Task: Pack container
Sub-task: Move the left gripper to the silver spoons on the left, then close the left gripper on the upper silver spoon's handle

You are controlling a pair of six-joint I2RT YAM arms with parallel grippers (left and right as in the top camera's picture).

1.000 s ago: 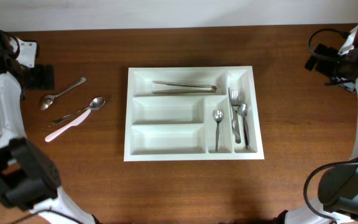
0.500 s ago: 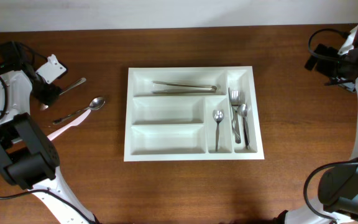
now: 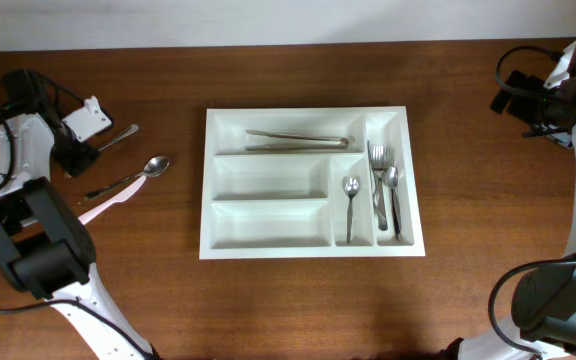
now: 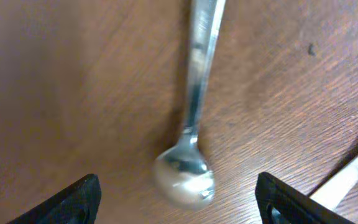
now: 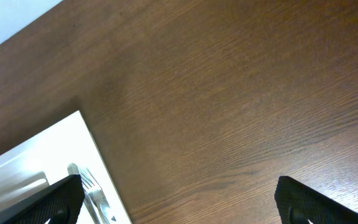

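The left pincer (image 4: 178, 204) has dropped over a spoon (image 4: 197, 93), container (image 3: 268, 222) well apart.

A robotics lab, seemingly: wooden table (image 3: 298, 310), white wall (image 3: 268, 20), and cabled robot arms (image 3: 10, 160) at both sides.

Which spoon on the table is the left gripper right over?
The far-left spoon: its bowl sits between the left gripper's open fingers. The other spoon lies nearer the tray, beside a pink knife.
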